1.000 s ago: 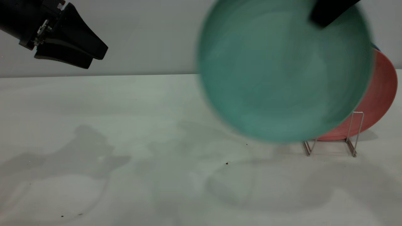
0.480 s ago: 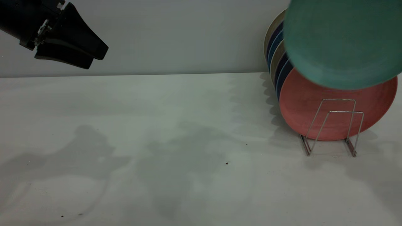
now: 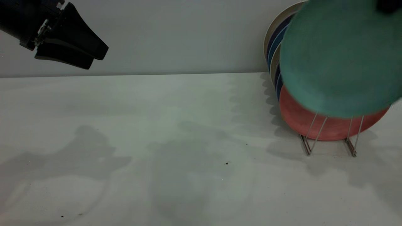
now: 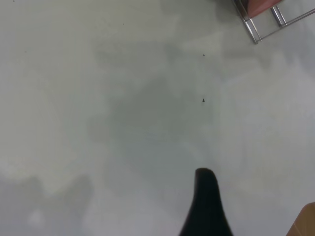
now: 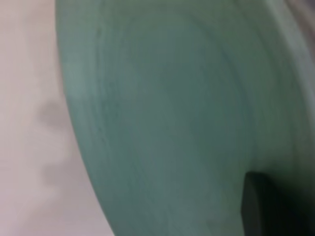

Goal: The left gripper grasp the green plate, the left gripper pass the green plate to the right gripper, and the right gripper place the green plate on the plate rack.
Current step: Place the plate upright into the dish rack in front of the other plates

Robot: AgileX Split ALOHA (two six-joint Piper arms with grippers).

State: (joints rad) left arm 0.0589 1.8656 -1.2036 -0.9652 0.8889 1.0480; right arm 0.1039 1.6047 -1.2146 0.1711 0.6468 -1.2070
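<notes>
Teal-green and held near upright, the green plate (image 3: 337,59) is hanging from the right gripper (image 3: 388,5), clamped on its upper rim, just above the plate rack (image 3: 331,133) to suit a slot, while the left gripper (image 3: 95,56) is idling far left with fingers wide apart.
</notes>
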